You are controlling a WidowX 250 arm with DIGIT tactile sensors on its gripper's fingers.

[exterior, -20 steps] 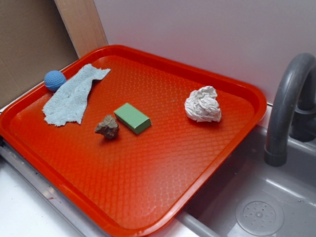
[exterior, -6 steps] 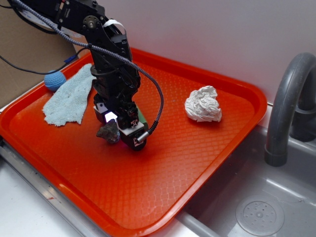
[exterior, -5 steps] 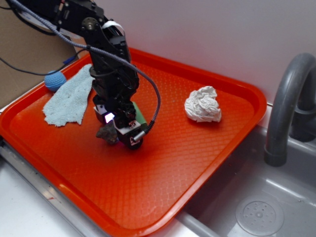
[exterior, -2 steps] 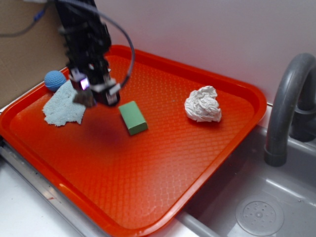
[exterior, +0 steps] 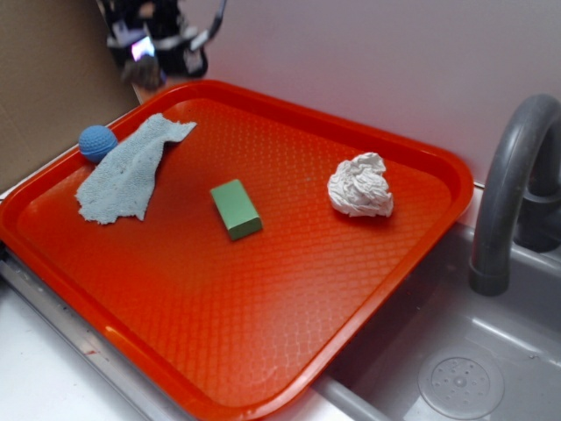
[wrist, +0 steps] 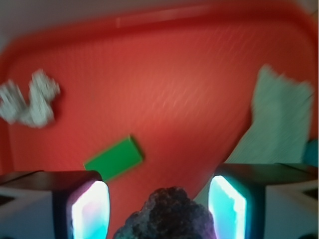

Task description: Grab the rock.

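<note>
The hand [exterior: 151, 60] hangs high over the far left corner of the red tray [exterior: 263, 351], up near the top edge of the exterior view, blurred. Its two fingers [wrist: 89, 209] are clamped on the rock [wrist: 169, 214]: in the wrist view the dark, lumpy stone sits wedged between the glowing inner pads, filling the gap at the bottom of the picture. From the outside view the rock shows as a small brownish lump under the hand, well clear of the tray surface.

Down on the tray, the green block [exterior: 235, 209] lies flat near the middle, alone. The crumpled white paper wad [exterior: 360, 186] rests toward the far right side, well apart from the block. A pale blue cloth [exterior: 127, 171] is spread along the left part of the tray, and the blue ball [exterior: 97, 141] sits right at the tray's left rim, touching the cloth's edge.

To the right of the tray there is a grey sink [exterior: 473, 368] with a round drain, and a curved grey faucet [exterior: 508, 184] rises over it.
</note>
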